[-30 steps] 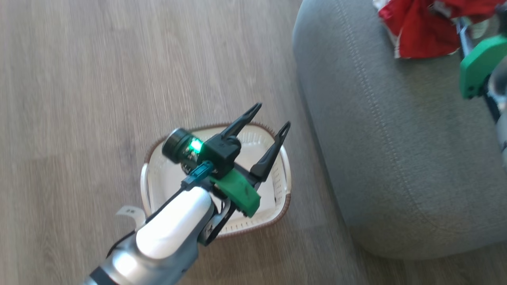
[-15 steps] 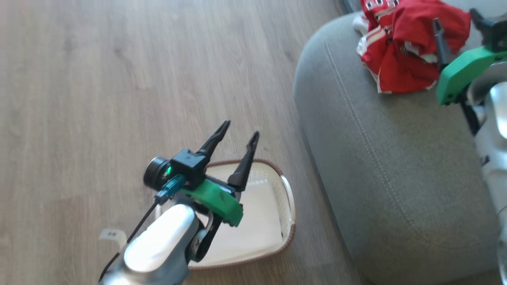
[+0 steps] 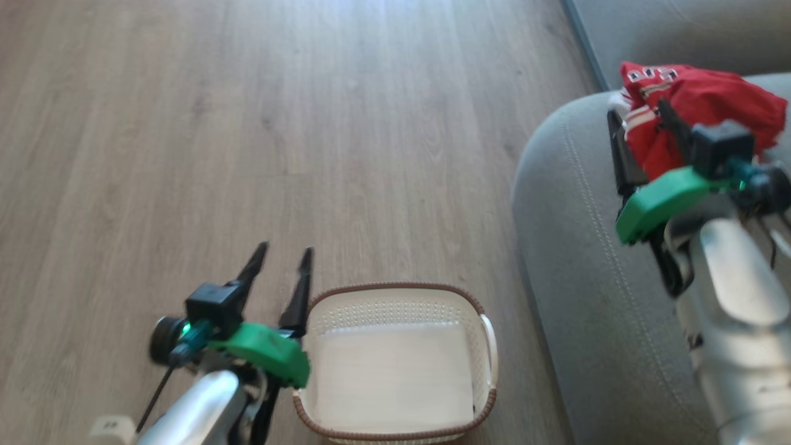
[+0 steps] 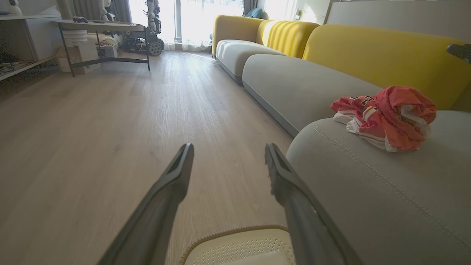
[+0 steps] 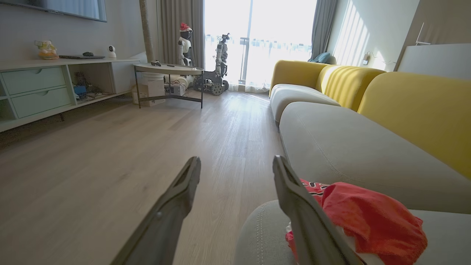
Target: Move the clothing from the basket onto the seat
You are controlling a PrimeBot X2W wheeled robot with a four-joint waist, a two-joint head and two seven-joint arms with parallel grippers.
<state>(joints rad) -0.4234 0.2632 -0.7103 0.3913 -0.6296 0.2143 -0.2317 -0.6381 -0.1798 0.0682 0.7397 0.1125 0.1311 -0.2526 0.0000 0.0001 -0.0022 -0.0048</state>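
The clothing [image 3: 698, 105], a red jersey, is bunched in a heap on the seat [image 3: 581, 266] near its rounded edge. Probably light, soft and floppy; best pinched at a thick top fold. The basket [image 3: 395, 286] on the floor looks empty. The right gripper [image 5: 237, 159] is beside the heap, jaws apart, empty. The left gripper [image 3: 285, 248] is by the basket, jaws apart, empty.

Wood floor [image 3: 247, 123] under the white basket [image 3: 395, 306]; grey seat [image 3: 575, 247] under the crumpled red clothing [image 3: 710, 99].
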